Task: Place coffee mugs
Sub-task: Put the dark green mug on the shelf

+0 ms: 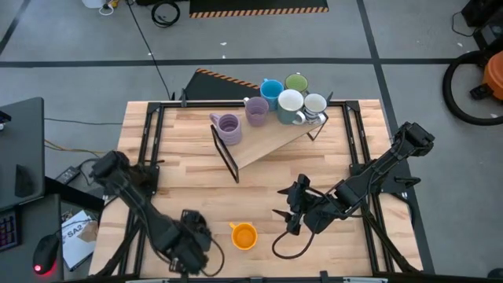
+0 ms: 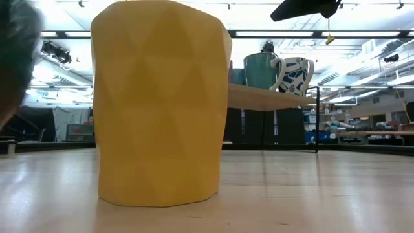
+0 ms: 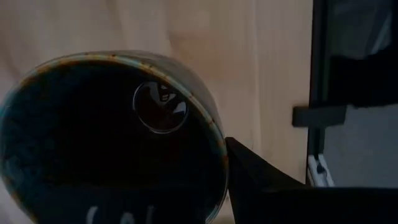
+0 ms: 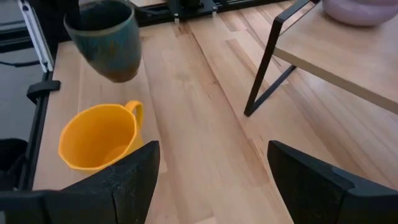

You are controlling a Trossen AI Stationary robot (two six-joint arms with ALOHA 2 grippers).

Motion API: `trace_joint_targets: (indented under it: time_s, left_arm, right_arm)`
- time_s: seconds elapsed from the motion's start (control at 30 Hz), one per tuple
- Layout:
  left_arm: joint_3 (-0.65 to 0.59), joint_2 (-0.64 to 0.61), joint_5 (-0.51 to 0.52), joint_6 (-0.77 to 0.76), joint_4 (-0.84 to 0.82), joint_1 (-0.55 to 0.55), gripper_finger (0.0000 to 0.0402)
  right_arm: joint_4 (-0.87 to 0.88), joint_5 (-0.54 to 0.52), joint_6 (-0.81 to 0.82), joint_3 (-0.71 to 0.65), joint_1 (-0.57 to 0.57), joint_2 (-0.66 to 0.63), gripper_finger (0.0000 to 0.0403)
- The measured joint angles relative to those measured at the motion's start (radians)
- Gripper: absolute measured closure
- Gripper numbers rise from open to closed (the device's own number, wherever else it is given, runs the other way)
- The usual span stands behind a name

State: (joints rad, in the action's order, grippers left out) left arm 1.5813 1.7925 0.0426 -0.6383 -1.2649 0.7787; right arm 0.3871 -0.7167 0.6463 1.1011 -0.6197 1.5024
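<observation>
The dark mug (image 4: 106,37) with a brown inside hangs in my left gripper (image 1: 191,240) near the table's near-left corner. It fills the left wrist view (image 3: 112,137). The orange mug (image 1: 244,235) stands on its base on the table just right of it, and looms large in the low view (image 2: 158,103). My right gripper (image 4: 211,180) is open and hovers right of the orange mug, touching nothing. Two lavender mugs (image 1: 228,126), a blue mug (image 1: 272,92), a green mug (image 1: 296,82), a teal mug with a white inside (image 1: 290,104) and a pale grey-white mug (image 1: 314,104) stand on the raised wooden shelf (image 1: 267,141). My left gripper is shut on the dark mug at its rim (image 3: 214,143), coming from above. One finger (image 3: 261,183) lies outside the wall; the other is hidden by the mug. The mug hangs below the gripper, slightly tilted and lifted clear of the table (image 4: 118,74).
The shelf stands on thin black legs (image 4: 264,68) across the table's far middle. Black rails (image 1: 149,134) run along the left and right edges. Bare wood (image 1: 259,189) lies between the shelf and the orange mug. A black cable (image 1: 291,244) loops near my right gripper.
</observation>
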Motion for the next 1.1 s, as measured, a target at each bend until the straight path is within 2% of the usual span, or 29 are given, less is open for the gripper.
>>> trace_joint_targets:
  time_s: [0.13,0.3,0.47,0.6,0.73,0.9,1.1]
  left_arm:
    - [0.05,-0.053,0.06,0.057,-0.04,-0.072,0.0361]
    - [0.177,-0.061,0.099,0.174,-0.094,-0.167,0.0361]
    - [0.294,-0.061,0.135,0.282,-0.08,-0.265,0.0361]
    - [0.341,-0.062,0.166,0.363,-0.028,-0.35,0.0361]
    - [0.377,-0.062,0.159,0.443,0.038,-0.434,0.036]
    - [0.403,-0.062,0.139,0.507,0.146,-0.529,0.0358]
    - [0.403,-0.03,0.009,0.498,0.255,-0.637,0.0356]
  right_arm:
    - [0.001,-0.023,0.024,0.0,0.0,0.0,0.0099]
    - [0.002,-0.023,0.053,0.0,-0.005,0.0,0.0102]
    - [0.037,-0.022,0.119,0.0,-0.036,0.0,0.0107]
    - [0.101,-0.023,0.223,0.0,-0.076,0.0,0.0107]
    - [0.158,-0.046,0.306,0.0,-0.109,0.001,0.0108]
    - [0.166,-0.092,0.323,0.0,-0.127,0.001,0.0108]
    - [0.198,-0.095,0.331,0.0,-0.127,0.001,0.0108]
